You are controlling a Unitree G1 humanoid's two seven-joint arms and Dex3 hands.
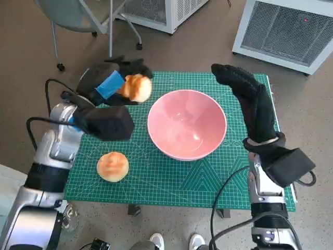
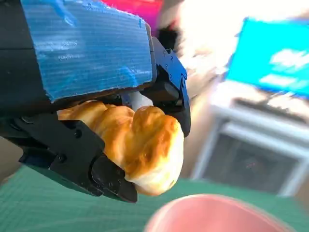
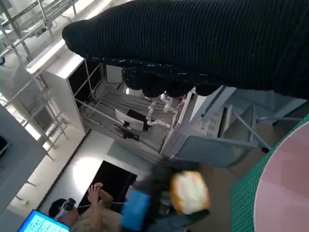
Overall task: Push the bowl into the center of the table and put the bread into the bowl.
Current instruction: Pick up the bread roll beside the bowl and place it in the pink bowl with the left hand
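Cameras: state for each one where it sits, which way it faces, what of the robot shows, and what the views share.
Head view: looks steeply down on the green mat; both forearms show.
Left wrist view: sits behind the left robot hand, which grips bread.
Right wrist view: sits behind the right robot hand, facing out across the room, where a person sits.
Shared: all three show the pink bowl and the held bread.

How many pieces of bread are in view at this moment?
2. One bread is held in the left hand beside the pink bowl; the other bread lies on the green mat's near left.
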